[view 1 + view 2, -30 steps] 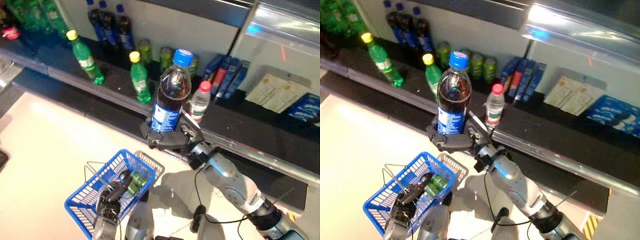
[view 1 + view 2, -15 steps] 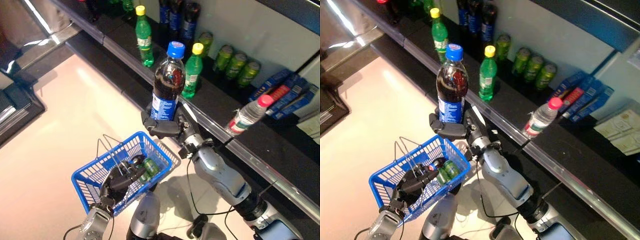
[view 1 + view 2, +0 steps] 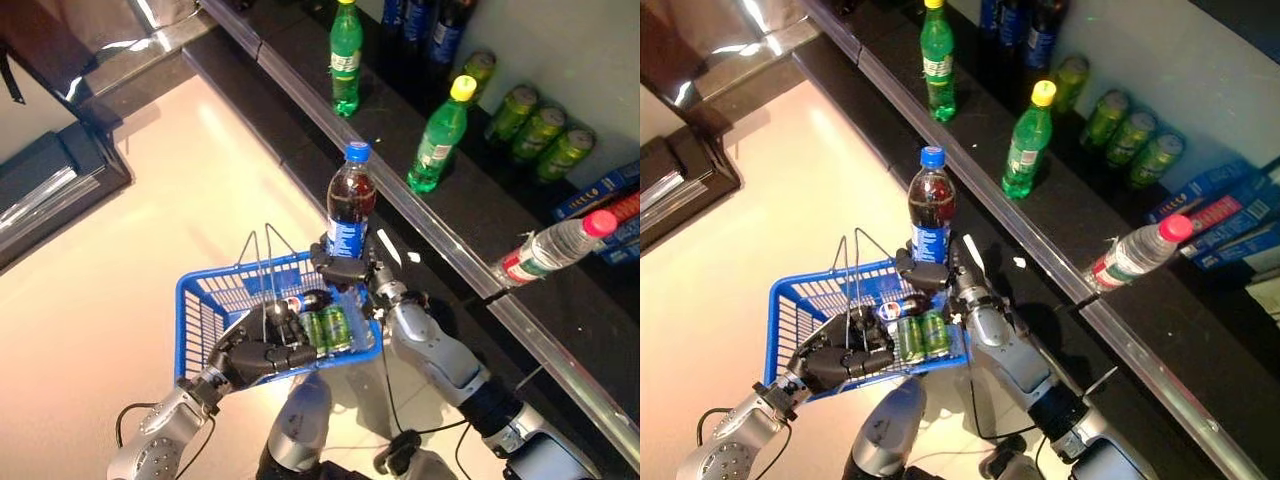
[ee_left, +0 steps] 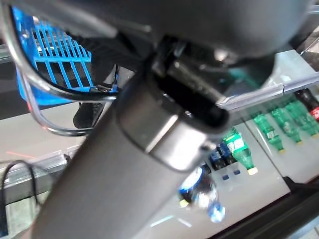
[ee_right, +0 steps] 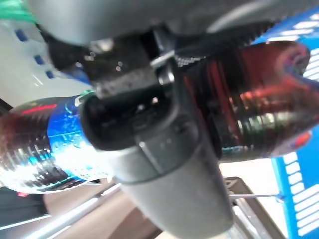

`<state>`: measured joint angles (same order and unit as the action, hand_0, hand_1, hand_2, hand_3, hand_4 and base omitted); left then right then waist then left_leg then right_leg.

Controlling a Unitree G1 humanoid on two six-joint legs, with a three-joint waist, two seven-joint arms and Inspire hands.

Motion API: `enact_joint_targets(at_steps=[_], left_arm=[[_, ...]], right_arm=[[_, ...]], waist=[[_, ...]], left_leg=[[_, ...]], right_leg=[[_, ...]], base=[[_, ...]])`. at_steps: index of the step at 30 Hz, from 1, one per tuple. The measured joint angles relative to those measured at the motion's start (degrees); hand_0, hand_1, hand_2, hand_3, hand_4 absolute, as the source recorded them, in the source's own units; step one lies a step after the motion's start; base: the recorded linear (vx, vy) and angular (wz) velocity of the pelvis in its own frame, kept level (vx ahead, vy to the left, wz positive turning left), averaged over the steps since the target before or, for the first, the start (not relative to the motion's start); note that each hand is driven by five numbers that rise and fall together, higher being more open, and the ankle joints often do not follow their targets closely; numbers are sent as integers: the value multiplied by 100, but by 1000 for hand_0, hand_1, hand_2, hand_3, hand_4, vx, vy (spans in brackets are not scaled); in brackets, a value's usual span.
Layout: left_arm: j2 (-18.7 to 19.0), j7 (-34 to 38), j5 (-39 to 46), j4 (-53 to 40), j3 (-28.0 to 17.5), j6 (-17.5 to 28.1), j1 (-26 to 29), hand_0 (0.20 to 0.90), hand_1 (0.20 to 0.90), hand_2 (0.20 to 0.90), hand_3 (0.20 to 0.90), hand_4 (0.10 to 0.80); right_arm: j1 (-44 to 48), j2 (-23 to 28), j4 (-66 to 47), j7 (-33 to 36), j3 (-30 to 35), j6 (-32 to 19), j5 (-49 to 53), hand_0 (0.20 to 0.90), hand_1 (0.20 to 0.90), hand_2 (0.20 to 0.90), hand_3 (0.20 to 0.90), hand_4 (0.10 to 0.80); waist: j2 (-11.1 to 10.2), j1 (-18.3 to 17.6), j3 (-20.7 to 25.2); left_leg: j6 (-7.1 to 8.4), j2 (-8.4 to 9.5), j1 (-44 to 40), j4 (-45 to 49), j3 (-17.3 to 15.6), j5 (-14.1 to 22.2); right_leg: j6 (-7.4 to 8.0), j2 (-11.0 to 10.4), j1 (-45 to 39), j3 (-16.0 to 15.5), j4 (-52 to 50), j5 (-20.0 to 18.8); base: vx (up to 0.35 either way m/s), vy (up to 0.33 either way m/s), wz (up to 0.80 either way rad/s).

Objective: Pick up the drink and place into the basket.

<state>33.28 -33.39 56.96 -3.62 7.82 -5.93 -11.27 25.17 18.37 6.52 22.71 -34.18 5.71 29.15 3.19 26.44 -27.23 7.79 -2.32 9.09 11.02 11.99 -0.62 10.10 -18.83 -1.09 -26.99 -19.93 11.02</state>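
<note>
Cola bottle (image 3: 349, 202): upright, blue cap, dark liquid, blue label; print on label not legible. Held at lower body by right hand (image 3: 343, 271), fingers curled round it, directly above far right corner of blue basket (image 3: 208, 300). Bottle base at about rim level, not resting inside. Confirmed in right wrist view: dark bottle with blue label (image 5: 65, 144) clamped across the palm.

Basket contents: two green cans (image 3: 327, 328) side by side against the near right wall, plus a small dark bottle (image 3: 299, 302) lying beside them, bearing a round red, white and blue mark. Wire handles (image 3: 265, 262) standing up over the basket.

Left hand (image 3: 262, 358): above near edge of basket, fingers curled round rim or handle wire, carrying it above the pale floor (image 3: 120, 270).

Black shelf (image 3: 440, 215) beyond: two green bottles with yellow caps (image 3: 438, 138) upright, four green cans (image 3: 540, 130) behind, clear water bottle with red cap (image 3: 553, 250) tilted at right. Blue boxes (image 3: 620, 195) at far right. No writing readable on any.
</note>
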Motion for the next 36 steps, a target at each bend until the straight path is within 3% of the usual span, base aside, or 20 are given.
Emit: enact_joint_targets(at_steps=[7,15,20,36], left_arm=[[240,-611,8,-447,11,-126,237,300,300,300,200,100],[565,-658,-114,-466,51,-127,440,300,300,300,200,100],[656,-660,-169,-466,71,-127,504,300,300,300,200,100],[871,-660,-384,-468,288,-126,867,300,300,300,200,100]], right_arm=[[24,-393,1267,11,-129,-58,6,300,300,300,200,100],[162,-792,2045,-32,-224,-133,387,300,300,300,200,100],[197,-840,2567,-295,-439,-148,929,300,300,300,200,100],[156,-987,3366,-1280,-728,-103,972,300,300,300,200,100]], waist=[[-47,306,-71],[-74,350,-84],[-125,454,-115],[-324,489,-227]], left_leg=[[0,84,17,19,109,1],[4,98,60,24,174,-1],[13,99,249,74,201,-9],[37,99,428,95,288,-26]], right_leg=[[39,-47,-120,-99,-44,109],[47,-33,-129,-116,-34,128],[44,-28,32,-137,-66,128],[33,-8,134,-238,-77,139]], base=[[56,-39,14],[9,-18,5],[-21,-20,3],[-15,-5,3]])
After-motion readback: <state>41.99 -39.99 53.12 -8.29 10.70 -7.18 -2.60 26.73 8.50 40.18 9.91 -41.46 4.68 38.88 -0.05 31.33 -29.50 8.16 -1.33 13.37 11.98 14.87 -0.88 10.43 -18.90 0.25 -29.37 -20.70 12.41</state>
